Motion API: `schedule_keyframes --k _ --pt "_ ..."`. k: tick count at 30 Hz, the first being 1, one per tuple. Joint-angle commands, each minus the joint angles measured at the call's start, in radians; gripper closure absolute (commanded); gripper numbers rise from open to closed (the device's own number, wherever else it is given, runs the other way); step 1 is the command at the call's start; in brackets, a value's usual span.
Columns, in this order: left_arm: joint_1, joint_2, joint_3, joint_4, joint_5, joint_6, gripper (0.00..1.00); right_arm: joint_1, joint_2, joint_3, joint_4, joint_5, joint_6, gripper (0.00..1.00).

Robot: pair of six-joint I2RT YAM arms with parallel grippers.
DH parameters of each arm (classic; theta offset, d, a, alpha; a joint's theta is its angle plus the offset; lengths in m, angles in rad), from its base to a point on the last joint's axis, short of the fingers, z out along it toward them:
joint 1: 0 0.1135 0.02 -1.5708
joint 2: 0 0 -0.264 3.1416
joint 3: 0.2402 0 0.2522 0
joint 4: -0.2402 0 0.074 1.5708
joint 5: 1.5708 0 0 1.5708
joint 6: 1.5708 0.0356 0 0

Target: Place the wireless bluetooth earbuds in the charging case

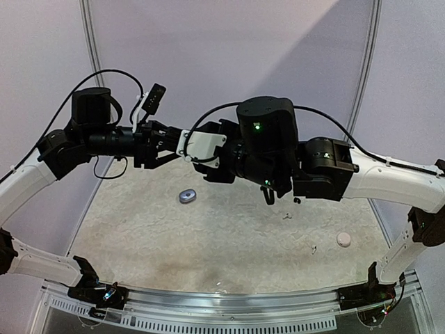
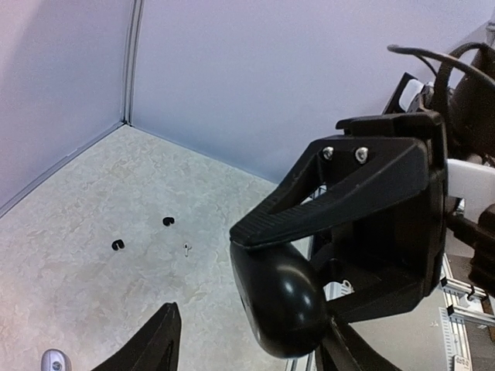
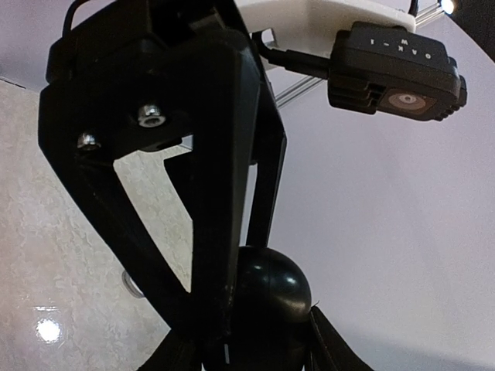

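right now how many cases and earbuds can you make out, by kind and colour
black case: 1
silver-grey case: 1
white case: 1
black earbuds: 2
white earbuds, tiny specks: 2
total: 7

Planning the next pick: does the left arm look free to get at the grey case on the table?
Probably not yet: the left hand straddles the black case held aloft by the right hand; nothing covers the grey case.
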Motion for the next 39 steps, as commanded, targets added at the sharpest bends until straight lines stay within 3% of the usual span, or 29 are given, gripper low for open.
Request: schedule_keyframes --k 1,3,6,10,12,15,17,19,22,25,31,34,39 --pt "-0.02 0.022 0.03 -0.008 -0.006 0.005 0.42 0.01 0.028 0.037 0.002 -0.038 -0.009 0.84" --pt "-0.024 0.027 0.033 -0.011 -0.009 0.001 0.48 0.011 0.032 0.037 0.001 -0.036 -0.015 0.84" --pt "-0.025 0.034 0.035 -0.02 -0.006 -0.002 0.64 0.012 0.029 0.035 0.002 -0.046 -0.006 0.84" --pt "-0.035 0.042 0.041 -0.008 0.034 0.007 0.67 0.012 0.032 0.03 -0.008 -0.054 -0.007 0.84" --pt "-0.041 0.047 0.045 -0.008 0.05 0.008 0.77 0.011 0.033 0.028 -0.006 -0.054 -0.004 0.84" --pt "-0.042 0.05 0.046 -0.006 0.062 0.002 1.0 0.011 0.026 0.018 0.013 -0.044 0.004 0.84" --pt "-0.041 0.048 0.042 -0.014 0.063 0.008 1.0 0.012 0.014 -0.001 0.037 -0.033 0.012 0.79" --pt "-0.036 0.04 0.033 -0.014 0.064 0.019 1.0 0.011 0.002 -0.011 0.041 -0.02 0.044 0.66" --pt "-0.025 0.024 0.02 0.001 0.077 0.033 1.0 -0.002 -0.028 -0.016 -0.006 -0.036 0.133 0.26" --pt "-0.004 0.012 0.004 0.04 0.112 0.046 1.0 -0.066 -0.091 -0.016 -0.111 -0.234 0.337 0.02" --pt "0.006 -0.027 -0.058 0.117 0.193 0.128 1.0 -0.181 -0.185 -0.039 -0.224 -0.686 0.601 0.01" --pt "0.005 -0.04 -0.072 0.136 0.224 0.165 1.0 -0.218 -0.181 -0.043 -0.232 -0.763 0.712 0.07" --pt "0.003 -0.045 -0.075 0.139 0.225 0.168 1.0 -0.222 -0.131 -0.013 -0.247 -0.837 0.752 0.14"
